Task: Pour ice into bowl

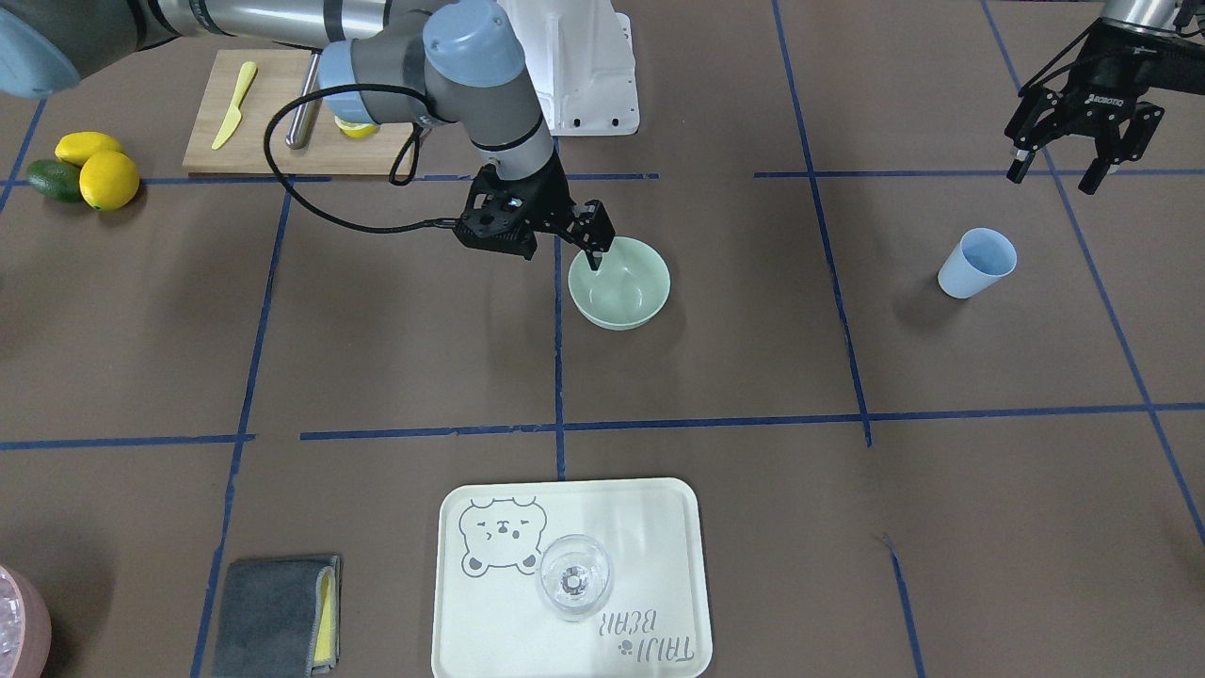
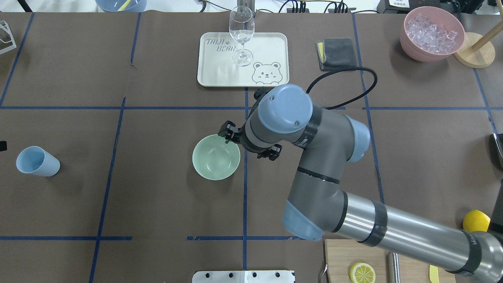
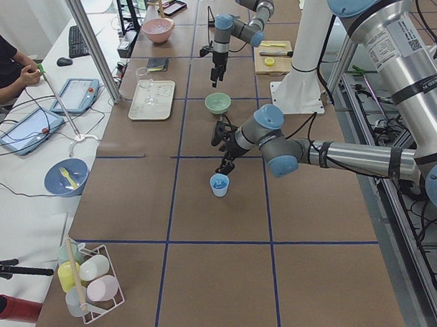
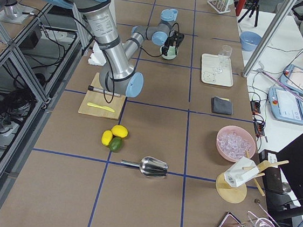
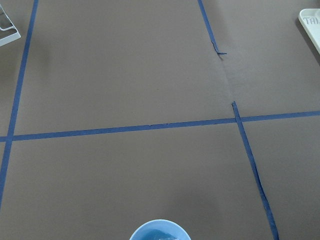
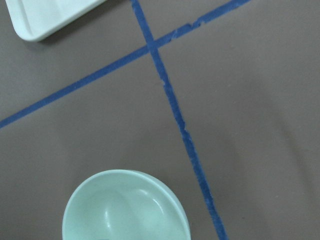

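Observation:
The empty mint-green bowl (image 1: 619, 294) stands near the table's middle; it also shows in the overhead view (image 2: 215, 157) and at the bottom of the right wrist view (image 6: 125, 210). My right gripper (image 1: 576, 235) hovers just above the bowl's rim on the right arm's side, one fingertip (image 1: 597, 256) over the rim. It looks open and holds nothing. The ice (image 2: 431, 30) is heaped in a pink container (image 2: 412, 49) at the far right corner. My left gripper (image 1: 1056, 169) hangs open and empty above a blue cup (image 1: 976, 265).
A clear wine glass (image 2: 241, 35) stands on a white bear tray (image 2: 212, 74). A grey cloth (image 2: 340, 53) lies beside it. A cutting board (image 1: 273, 104) with a knife, lemons (image 1: 108, 179), an avocado and a metal scoop (image 4: 154, 168) lie on the right arm's side.

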Action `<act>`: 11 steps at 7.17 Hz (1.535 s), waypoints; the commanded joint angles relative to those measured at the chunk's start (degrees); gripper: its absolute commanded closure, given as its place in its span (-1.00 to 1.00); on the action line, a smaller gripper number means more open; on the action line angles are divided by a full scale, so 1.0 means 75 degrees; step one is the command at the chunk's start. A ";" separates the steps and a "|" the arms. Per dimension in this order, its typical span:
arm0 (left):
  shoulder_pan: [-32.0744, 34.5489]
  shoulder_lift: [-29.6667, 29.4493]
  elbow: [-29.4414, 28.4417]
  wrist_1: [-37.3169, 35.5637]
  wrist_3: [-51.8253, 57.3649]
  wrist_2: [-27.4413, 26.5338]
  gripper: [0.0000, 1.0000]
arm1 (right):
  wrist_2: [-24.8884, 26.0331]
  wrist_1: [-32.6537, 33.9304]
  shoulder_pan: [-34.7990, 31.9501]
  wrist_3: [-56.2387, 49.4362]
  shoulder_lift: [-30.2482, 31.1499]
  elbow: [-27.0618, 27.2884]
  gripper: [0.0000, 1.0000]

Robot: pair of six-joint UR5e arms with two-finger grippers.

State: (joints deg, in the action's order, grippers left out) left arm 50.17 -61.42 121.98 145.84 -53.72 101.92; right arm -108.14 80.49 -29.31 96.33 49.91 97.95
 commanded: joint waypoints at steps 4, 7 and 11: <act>-0.1634 0.0713 0.0107 0.0465 -0.0730 -0.2334 -0.99 | -0.1377 0.0283 -0.1540 -0.0937 0.1571 0.1728 -1.00; -0.3837 0.0795 -0.0010 0.0430 -0.2488 -0.4841 -0.99 | -0.1367 0.0271 -0.1541 -0.1043 0.1572 0.1717 -1.00; -0.6180 0.0819 -0.1842 0.0465 -0.5202 -0.9123 -0.99 | -0.1262 0.0260 -0.1517 -0.1043 0.1525 0.1717 -1.00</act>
State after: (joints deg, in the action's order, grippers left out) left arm 8.27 -55.18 113.67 149.13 -85.79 43.96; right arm -117.66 82.45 -40.71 88.51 61.48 110.84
